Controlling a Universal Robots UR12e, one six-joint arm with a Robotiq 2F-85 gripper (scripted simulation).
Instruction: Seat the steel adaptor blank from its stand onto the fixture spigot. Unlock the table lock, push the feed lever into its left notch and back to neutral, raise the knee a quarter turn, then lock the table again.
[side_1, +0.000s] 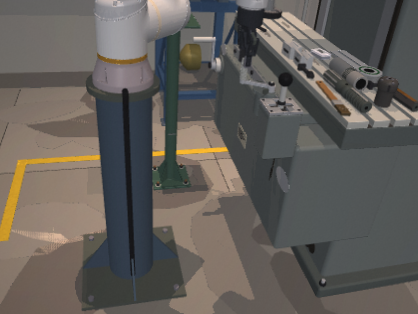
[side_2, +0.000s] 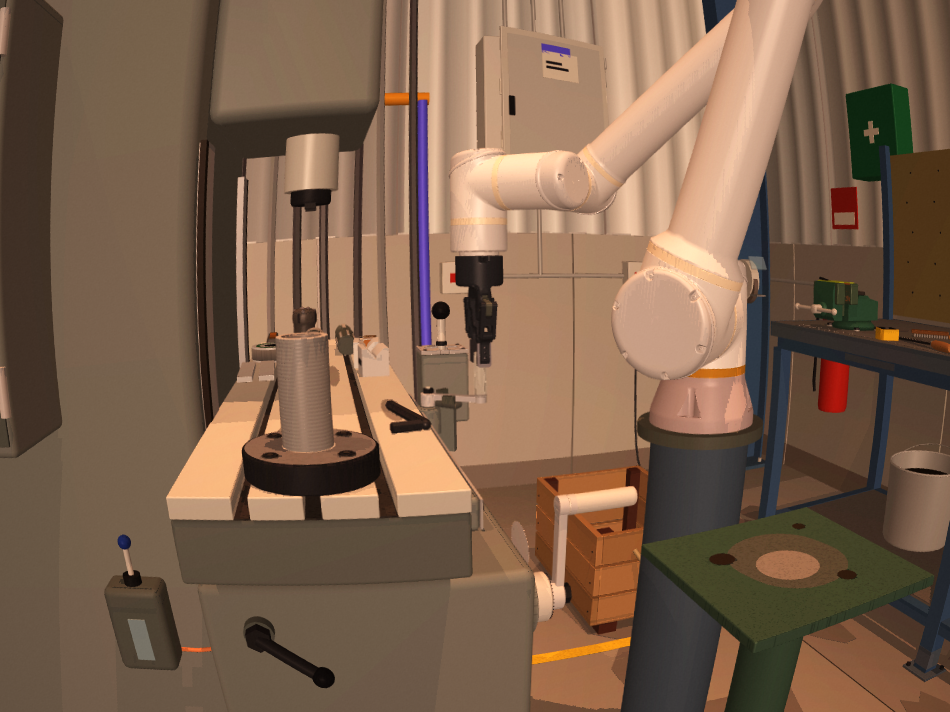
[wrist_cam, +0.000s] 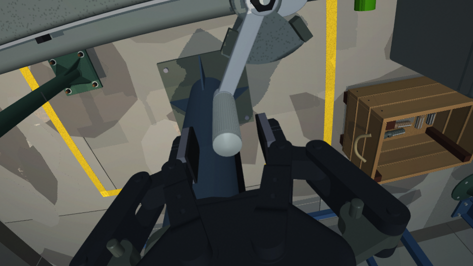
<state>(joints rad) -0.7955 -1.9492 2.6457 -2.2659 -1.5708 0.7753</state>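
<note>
The table lock handle (wrist_cam: 227, 123), a grey lever with a knurled grip, juts from the machine's front face (side_1: 257, 85) (side_2: 460, 399). My gripper (wrist_cam: 228, 139) (side_1: 247, 59) (side_2: 481, 354) hangs straight above its grip end, open and holding nothing. The feed lever (side_1: 284, 86) (side_2: 440, 318) with its black ball knob stands upright on its box just beside the lock. The steel adaptor blank (side_2: 305, 393) sits upright on the black fixture flange (side_2: 310, 460) on the table. The knee crank (side_2: 563, 537) (side_1: 209, 47) hangs on the machine's side. The green stand (side_2: 782, 571) is empty.
A wooden crate (wrist_cam: 405, 129) (side_2: 594, 537) sits on the floor well beyond the crank. Tools and cylinders (side_1: 350, 82) lie on the far table end. My arm's pedestal (side_1: 125, 180) stands beside the machine. A white bucket (side_2: 916, 499) sits under the blue workbench.
</note>
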